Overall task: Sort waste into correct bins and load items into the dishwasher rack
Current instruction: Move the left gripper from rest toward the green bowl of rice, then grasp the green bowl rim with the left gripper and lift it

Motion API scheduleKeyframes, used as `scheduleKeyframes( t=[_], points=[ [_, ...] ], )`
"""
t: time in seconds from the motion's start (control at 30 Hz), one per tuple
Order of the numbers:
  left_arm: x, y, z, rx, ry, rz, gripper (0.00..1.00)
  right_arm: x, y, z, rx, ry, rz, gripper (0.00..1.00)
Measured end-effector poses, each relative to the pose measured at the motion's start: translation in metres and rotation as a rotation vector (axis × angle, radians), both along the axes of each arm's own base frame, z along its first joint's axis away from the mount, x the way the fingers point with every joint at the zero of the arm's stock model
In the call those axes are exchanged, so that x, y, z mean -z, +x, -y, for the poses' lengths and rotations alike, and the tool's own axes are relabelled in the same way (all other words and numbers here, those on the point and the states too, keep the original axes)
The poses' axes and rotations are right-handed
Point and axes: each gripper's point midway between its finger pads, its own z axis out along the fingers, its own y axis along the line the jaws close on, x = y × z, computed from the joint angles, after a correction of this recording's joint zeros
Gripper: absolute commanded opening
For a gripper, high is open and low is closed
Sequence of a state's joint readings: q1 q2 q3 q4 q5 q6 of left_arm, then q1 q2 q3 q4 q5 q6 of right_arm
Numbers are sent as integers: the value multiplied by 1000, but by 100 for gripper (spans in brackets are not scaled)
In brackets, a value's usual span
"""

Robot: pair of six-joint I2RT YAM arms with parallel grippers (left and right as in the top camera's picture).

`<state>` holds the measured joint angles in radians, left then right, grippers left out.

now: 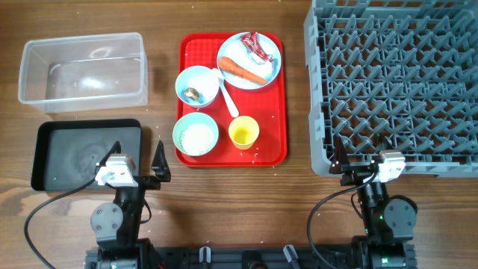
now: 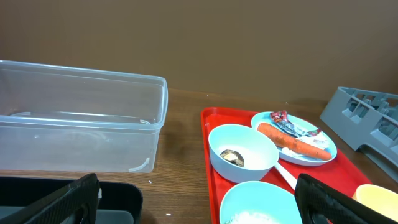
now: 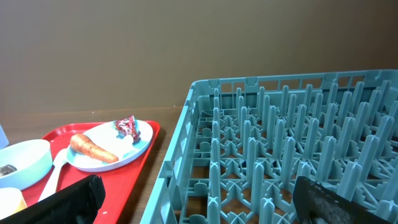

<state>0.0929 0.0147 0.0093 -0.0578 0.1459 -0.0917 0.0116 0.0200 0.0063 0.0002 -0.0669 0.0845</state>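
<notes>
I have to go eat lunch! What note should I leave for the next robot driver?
Both grippers are open and empty: left gripper by the black tray, right gripper by the rack.
Carrot and wrapper lie on the plate. Plate, rice bowl, other bowl and cup sit on the red tray.
Clear tub, black tray and rack look empty.
Nothing is done yet; all sorting and loading remain.

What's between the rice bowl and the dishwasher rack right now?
Overhead view: the yellow cup, on the red tray beside the rice bowl; past the tray's rim, bare table up to the dishwasher rack.
</notes>
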Motion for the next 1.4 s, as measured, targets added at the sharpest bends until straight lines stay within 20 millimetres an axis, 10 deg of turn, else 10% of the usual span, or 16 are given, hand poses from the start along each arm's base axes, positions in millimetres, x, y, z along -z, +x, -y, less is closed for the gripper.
scheduleKeyframes(
  t=[0.37,0.5,0.6,0.7,0.83,0.93,1.07,1.27,1.4],
  points=[
    [-1,0,1,3,0,6,100,-1,0,5,25,-165,15,100],
    [-8,-1,10,58,-22,19,100,-23,-3,-12,-65,-165,77,100],
    [-36,-2,12,67,-33,11,100,-77,-3,-21,-118,-166,109,100],
    [-86,16,19,118,-64,-121,100,-134,30,-41,-243,-154,-10,100],
    [-118,52,26,160,-120,-400,100,-127,88,-63,-402,-69,-427,100],
    [-100,94,54,241,-150,-689,100,-111,124,-80,-512,-4,-556,100],
    [-6,118,93,360,-265,-999,97,-62,137,-97,-618,122,-712,96],
    [103,83,153,402,-86,-1358,68,-48,138,-101,-636,160,-765,84],
    [124,79,163,303,85,-1361,40,-43,135,-100,-627,164,-790,80]
  ],
)
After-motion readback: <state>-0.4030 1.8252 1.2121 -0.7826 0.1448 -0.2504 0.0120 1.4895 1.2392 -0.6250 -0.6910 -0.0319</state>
